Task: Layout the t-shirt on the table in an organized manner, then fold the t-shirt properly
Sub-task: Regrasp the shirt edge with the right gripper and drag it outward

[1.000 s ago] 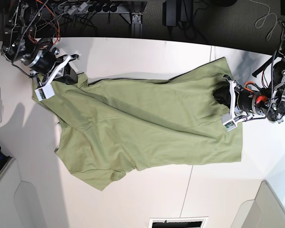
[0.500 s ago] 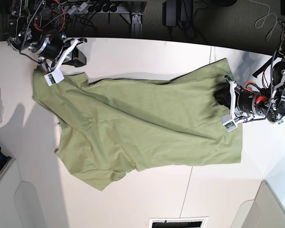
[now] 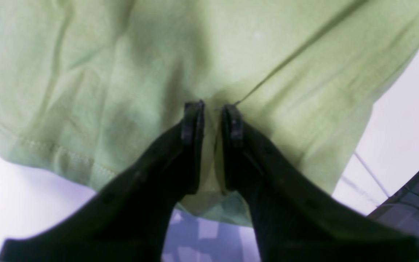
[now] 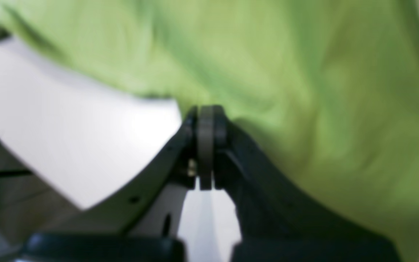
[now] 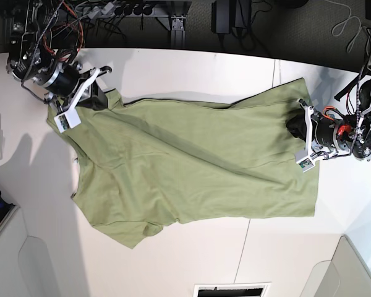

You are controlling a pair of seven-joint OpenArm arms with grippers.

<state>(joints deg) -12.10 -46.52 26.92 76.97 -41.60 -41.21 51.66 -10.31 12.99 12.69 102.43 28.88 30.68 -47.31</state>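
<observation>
across the large flat white matte table (image 5: 191,68) the plain olive-green short-sleeved cotton t-shirt (image 5: 191,161) lies stretched lengthwise, from near the table's far left corner to close by its right edge, with one sleeve drooping toward the near edge. compared with a second ago, the right gripper (image 5: 89,93) has swung out toward the far edge and come back a little, and the shoulder it holds now sits slightly further from that far left corner. the left gripper (image 5: 304,141) has drifted slightly toward the right edge, taking the hem with it. the long diagonal crease across the body looks shallower now, so the pull between the two arms seems to be flattening the cloth.

in the right wrist view the right gripper is clenched tight at the shirt's edge, seemingly pinching thin fabric, though the picture is blurred. in the left wrist view the left gripper (image 3: 212,118) grasps a bunched fold of the hem between its narrowly parted pads (image 3: 191,120).

judging by this, laying out is under way and folding not yet begun; the bottom sleeve and lower hem are not yet squared.
</observation>
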